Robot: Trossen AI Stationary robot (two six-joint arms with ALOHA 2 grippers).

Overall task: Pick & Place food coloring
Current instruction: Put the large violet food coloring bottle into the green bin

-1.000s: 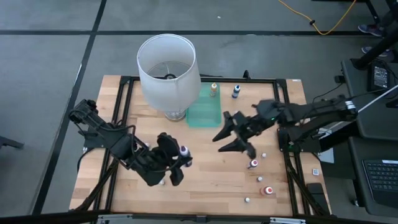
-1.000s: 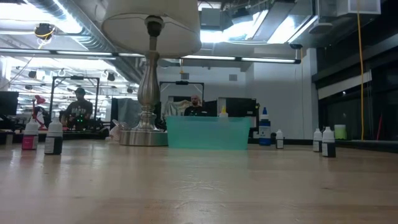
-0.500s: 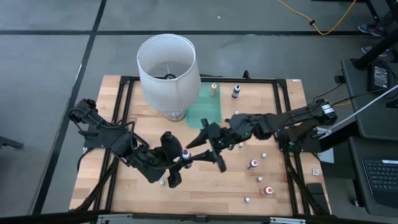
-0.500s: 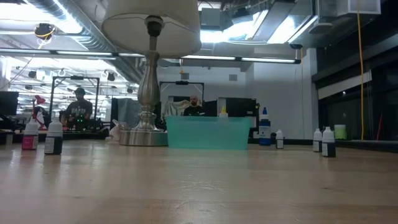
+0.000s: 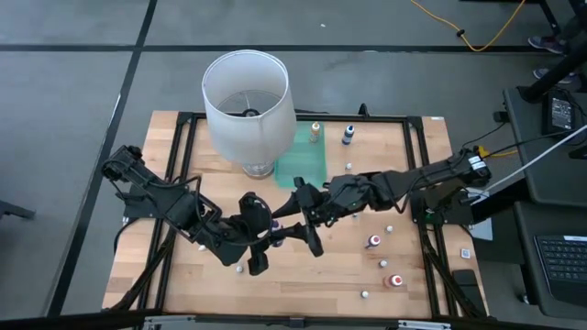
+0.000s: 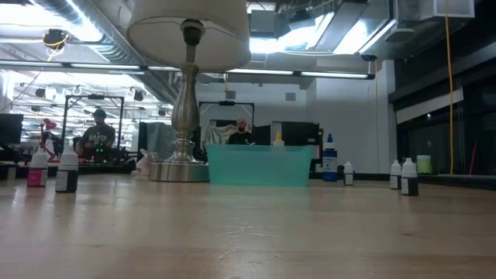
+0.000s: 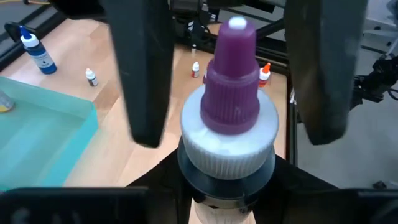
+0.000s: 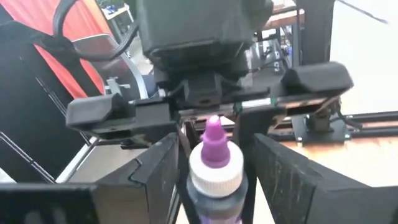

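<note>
A food coloring bottle [image 5: 272,224] with a white cap, purple tip and dark contents is in my left gripper [image 5: 260,236], shut on it above the table's middle. Its cap [image 7: 229,134] fills the left wrist view. My right gripper [image 5: 295,225] is open and reaches in from the table's right. Its fingers [image 8: 163,177] stand on either side of the cap [image 8: 214,169] with a narrow gap on each side. Neither gripper shows in the low view. My left gripper holds the bottle by its body just below the white cap [image 7: 227,200], pinched between the two fingers. The bottle is lifted clear of the table. Its purple tip [image 7: 237,37] points up, between my right gripper's fingers.
The white lampshade [image 5: 248,96] stands at the far left of centre, the green tray [image 5: 304,160] beside it. In the tray's far end stands a yellow bottle [image 5: 315,131], and to the right of the tray a blue bottle [image 5: 348,135]. Several small bottles stand at the near right, such as a red one [image 5: 374,241].
My right arm has stretched toward the table's left, from beside the red bottle to the bottle in my left gripper, and its open fingers now flank the cap. My left gripper has kept its hold and barely moved.
</note>
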